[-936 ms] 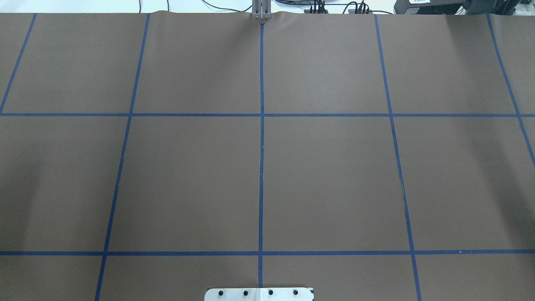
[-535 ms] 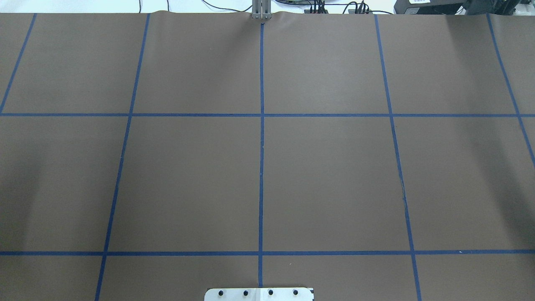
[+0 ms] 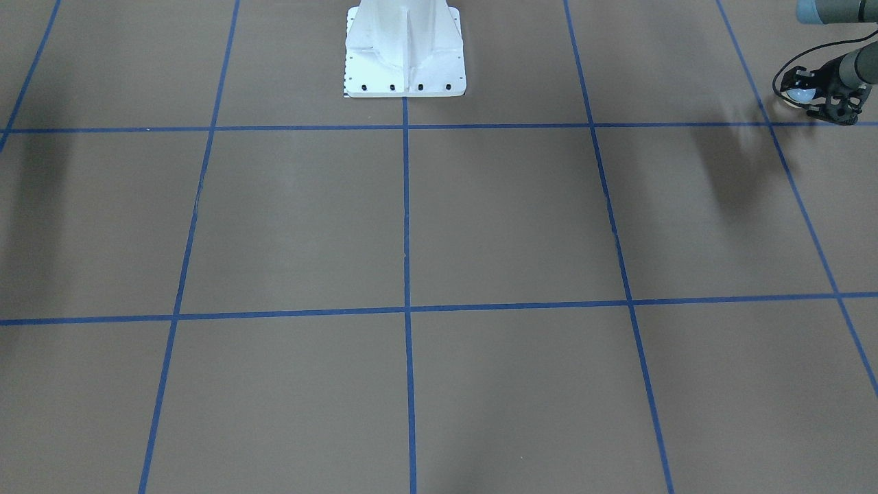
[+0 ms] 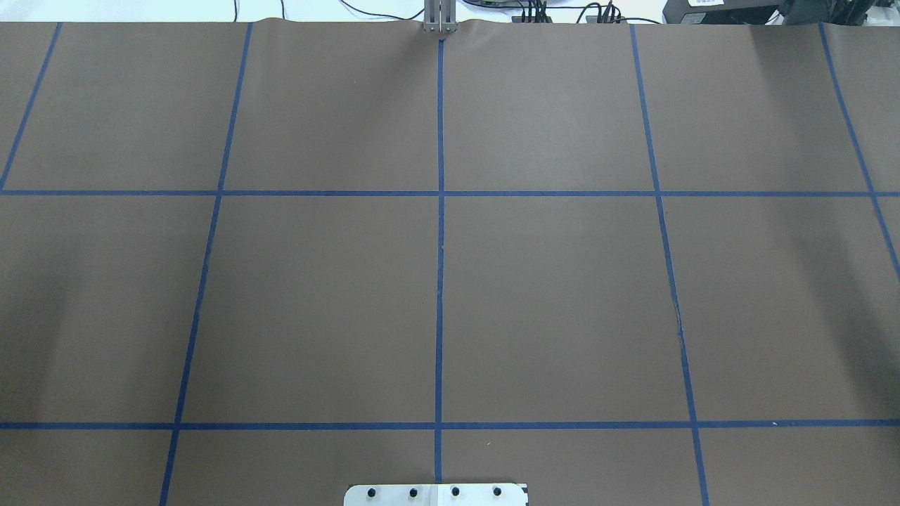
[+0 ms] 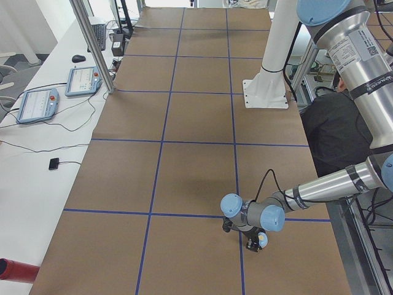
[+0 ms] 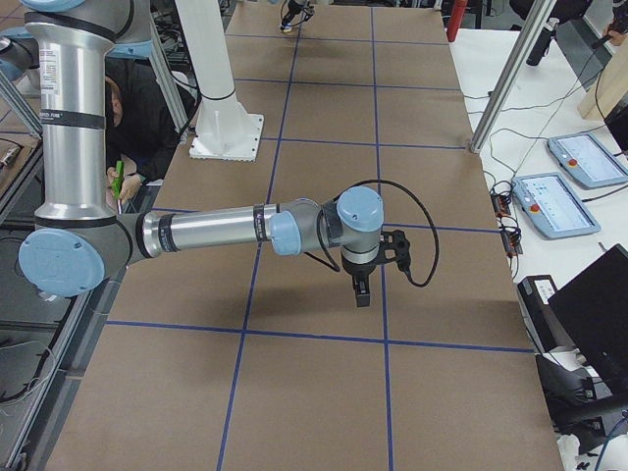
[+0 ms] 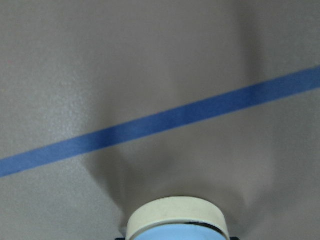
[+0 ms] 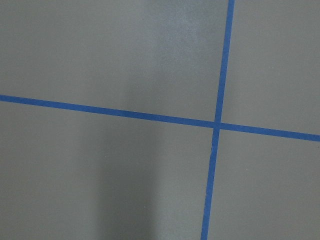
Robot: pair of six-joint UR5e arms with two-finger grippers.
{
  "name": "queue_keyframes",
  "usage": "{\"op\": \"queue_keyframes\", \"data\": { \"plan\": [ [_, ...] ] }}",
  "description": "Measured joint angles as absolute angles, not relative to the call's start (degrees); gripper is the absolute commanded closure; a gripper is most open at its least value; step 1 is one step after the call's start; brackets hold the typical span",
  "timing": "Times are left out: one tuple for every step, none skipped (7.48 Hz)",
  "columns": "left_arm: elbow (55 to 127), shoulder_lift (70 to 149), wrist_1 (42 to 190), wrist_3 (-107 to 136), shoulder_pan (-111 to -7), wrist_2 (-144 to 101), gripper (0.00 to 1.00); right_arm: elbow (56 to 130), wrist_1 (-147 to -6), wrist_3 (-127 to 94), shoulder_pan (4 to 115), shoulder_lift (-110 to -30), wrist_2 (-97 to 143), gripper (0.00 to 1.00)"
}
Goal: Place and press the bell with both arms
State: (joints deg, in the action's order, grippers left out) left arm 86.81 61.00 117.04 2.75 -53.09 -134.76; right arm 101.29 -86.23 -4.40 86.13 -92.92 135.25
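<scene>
The bell (image 3: 799,93) is light blue with a cream base. It sits in my left gripper (image 3: 825,103), which is shut on it just above the brown mat at the table's left end, near a blue tape line. The exterior left view shows the bell (image 5: 262,239) at the gripper's (image 5: 253,238) tip. The left wrist view shows the bell's cream base (image 7: 177,220) at the bottom edge. My right gripper (image 6: 362,292) points down above a tape crossing at the table's right end; I cannot tell whether it is open or shut. Neither arm shows in the overhead view.
The white bolted pedestal (image 3: 405,51) stands at the robot's edge of the mat. A metal post (image 4: 439,17) stands at the far edge. A person (image 5: 331,129) sits behind the pedestal. Tablets (image 6: 564,201) and cables lie on the white side bench.
</scene>
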Motion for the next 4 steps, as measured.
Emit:
{"op": "queue_keyframes", "data": {
  "plan": [
    [87.72,60.81,117.68,2.81,-53.10,-134.83,0.88,101.37,-86.22,-4.40,86.13,-92.90,135.21,0.00],
    [89.54,60.32,117.86,2.88,-53.19,-134.89,0.88,101.46,-86.22,-4.39,86.13,-92.90,135.19,0.00],
    [92.00,59.77,117.75,2.98,-53.34,-135.13,0.86,101.54,-86.22,-4.39,86.13,-92.88,135.18,0.00],
    [94.95,59.39,117.39,3.71,-53.58,-136.00,0.87,101.57,-86.22,-4.38,86.13,-92.85,135.18,0.00]
  ]
}}
